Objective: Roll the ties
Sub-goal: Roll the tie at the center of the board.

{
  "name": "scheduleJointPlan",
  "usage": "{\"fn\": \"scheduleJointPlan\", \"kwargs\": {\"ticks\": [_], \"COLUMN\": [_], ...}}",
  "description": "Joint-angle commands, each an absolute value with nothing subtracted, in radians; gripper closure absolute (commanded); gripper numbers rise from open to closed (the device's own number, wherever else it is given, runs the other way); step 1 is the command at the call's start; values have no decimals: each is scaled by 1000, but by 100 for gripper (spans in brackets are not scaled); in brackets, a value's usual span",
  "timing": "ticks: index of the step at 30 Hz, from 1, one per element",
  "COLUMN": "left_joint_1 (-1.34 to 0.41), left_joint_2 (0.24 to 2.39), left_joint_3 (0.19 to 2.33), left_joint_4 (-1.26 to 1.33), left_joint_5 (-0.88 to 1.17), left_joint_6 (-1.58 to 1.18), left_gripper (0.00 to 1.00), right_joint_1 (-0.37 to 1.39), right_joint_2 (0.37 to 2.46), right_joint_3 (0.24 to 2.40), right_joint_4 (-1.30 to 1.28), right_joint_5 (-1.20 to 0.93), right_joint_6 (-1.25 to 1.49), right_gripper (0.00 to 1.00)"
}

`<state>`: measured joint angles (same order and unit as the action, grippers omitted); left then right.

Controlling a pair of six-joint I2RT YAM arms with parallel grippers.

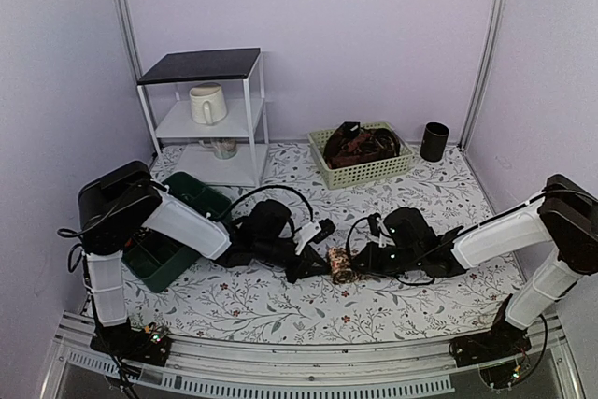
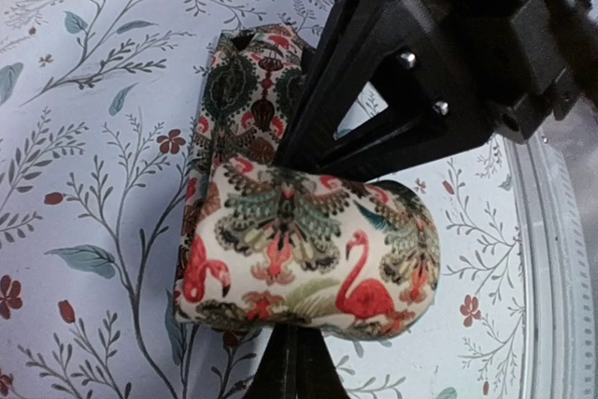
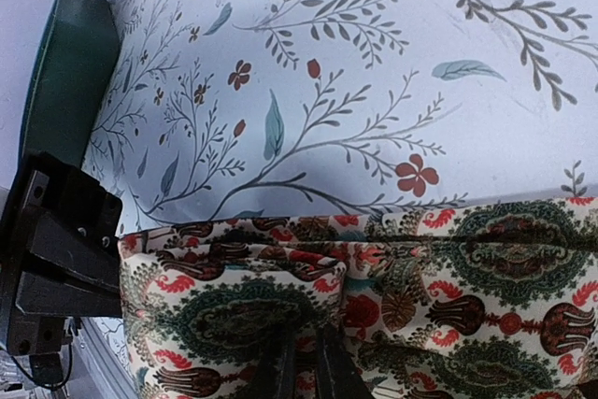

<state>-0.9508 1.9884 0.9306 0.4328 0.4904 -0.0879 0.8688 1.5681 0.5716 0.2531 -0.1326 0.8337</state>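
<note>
A cream tie (image 1: 341, 265) printed with red flamingos and green ornaments lies as a short fat roll (image 2: 308, 249) on the floral tablecloth, between the two arms. My left gripper (image 2: 294, 348) is shut, and its fingertips disappear into the roll from below. My right gripper (image 3: 308, 343) comes from the other side and is shut on a fold of the same tie (image 3: 448, 296). In the top view the left gripper (image 1: 318, 263) and the right gripper (image 1: 363, 263) almost meet at the roll. More ties (image 1: 360, 145), dark ones, lie heaped in a basket.
The pale green basket (image 1: 364, 175) stands at the back centre, with a black cup (image 1: 434, 141) to its right. A dark green bin (image 1: 173, 231) sits by the left arm. A white shelf (image 1: 210, 119) holding a mug stands at the back left.
</note>
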Motion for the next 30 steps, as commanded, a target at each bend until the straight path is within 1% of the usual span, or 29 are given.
{"fn": "scheduleJointPlan", "kwargs": {"ticks": [1,5,11,22,30], "left_joint_1": [-972,-972,-968,-967,-966], "left_joint_2": [1977,1935,1933,2010,2016], "left_joint_3": [950,949,983,1032,1050], "left_joint_4": [450,451,432,401,368], "left_joint_5": [516,498,503,519,514], "left_joint_6": [-104,-99,-96,-98,-89], "left_gripper": [100,100,100,100,100], "right_joint_1": [872,866,857,814,791], "right_joint_2": [1569,1547,1582,1592,1517], "right_joint_3": [532,519,531,534,522], "right_joint_4": [343,357,360,356,296], "right_joint_5": [-105,-103,-139,-142,-92], "right_joint_6": [830,825,836,819,789], "right_gripper": [90,90,89,89,86]}}
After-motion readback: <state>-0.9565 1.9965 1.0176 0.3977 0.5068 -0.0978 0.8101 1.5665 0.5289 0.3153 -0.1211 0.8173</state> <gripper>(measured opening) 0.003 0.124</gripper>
